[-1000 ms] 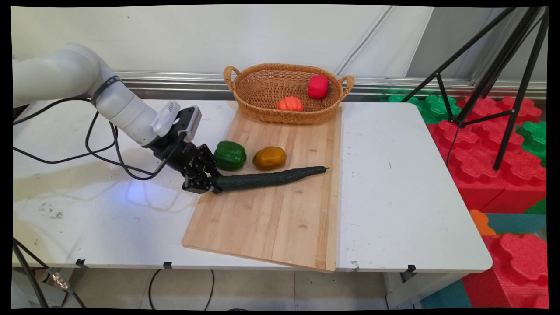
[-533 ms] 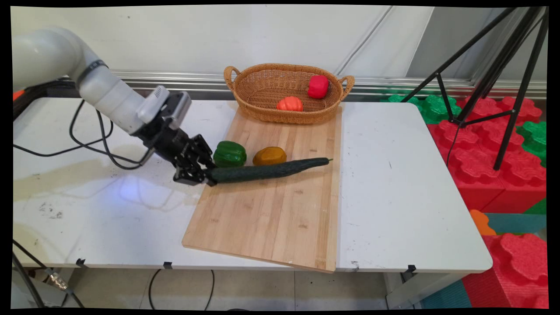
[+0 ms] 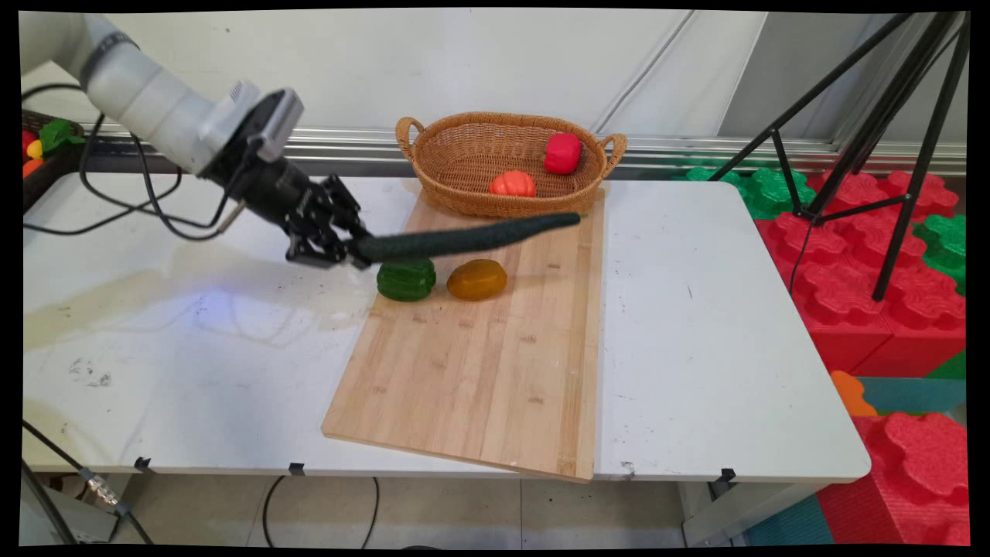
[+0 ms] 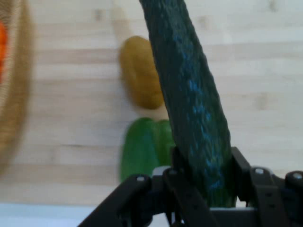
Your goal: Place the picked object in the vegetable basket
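The tool [image 3: 352, 249] pinches one end of a dark green cucumber [image 3: 464, 237], holding it in the air above the green pepper [image 3: 406, 280] and yellow pepper [image 3: 476, 279] on the cutting board [image 3: 479, 387].

You have a dark green bumpy cucumber [image 3: 464, 237], green pepper [image 3: 406, 280], ochre pepper [image 3: 476, 279], orange pepper [image 3: 512, 184], red pepper [image 3: 562, 152], tan wicker basket [image 3: 464, 158], pale striped wooden board [image 3: 479, 371].

Dark green cucumber [image 3: 464, 237], aloft, near-level
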`<state>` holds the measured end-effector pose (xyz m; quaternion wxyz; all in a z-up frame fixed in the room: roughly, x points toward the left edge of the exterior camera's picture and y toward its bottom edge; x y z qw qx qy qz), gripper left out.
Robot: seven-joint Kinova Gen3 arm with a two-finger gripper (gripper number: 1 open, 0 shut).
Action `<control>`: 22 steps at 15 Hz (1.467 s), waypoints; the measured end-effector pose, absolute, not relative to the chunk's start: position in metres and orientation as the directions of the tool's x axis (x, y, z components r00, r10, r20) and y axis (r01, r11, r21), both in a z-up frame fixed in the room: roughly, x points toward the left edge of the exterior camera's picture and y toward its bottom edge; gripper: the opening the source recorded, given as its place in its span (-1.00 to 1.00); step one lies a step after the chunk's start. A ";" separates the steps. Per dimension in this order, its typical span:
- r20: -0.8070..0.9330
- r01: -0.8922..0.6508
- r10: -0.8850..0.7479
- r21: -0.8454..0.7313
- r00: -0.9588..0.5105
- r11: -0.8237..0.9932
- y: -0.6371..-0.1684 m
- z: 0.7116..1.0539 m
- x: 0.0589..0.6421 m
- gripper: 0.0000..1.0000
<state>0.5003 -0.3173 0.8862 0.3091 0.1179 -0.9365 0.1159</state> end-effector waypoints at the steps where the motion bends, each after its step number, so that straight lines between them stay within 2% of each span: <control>1: 0.606 -0.296 -0.144 -0.158 -0.782 0.942 -0.320 0.891 0.504 -1.00; 5: 0.598 -0.313 -0.103 -0.259 -0.795 0.914 -0.339 0.911 0.522 -1.00; 11: 0.577 -0.325 -0.048 -0.387 -0.815 0.863 -0.369 0.919 0.532 -1.00; 22: 0.457 -0.263 0.060 -0.609 -0.887 0.749 -0.440 0.901 0.527 -1.00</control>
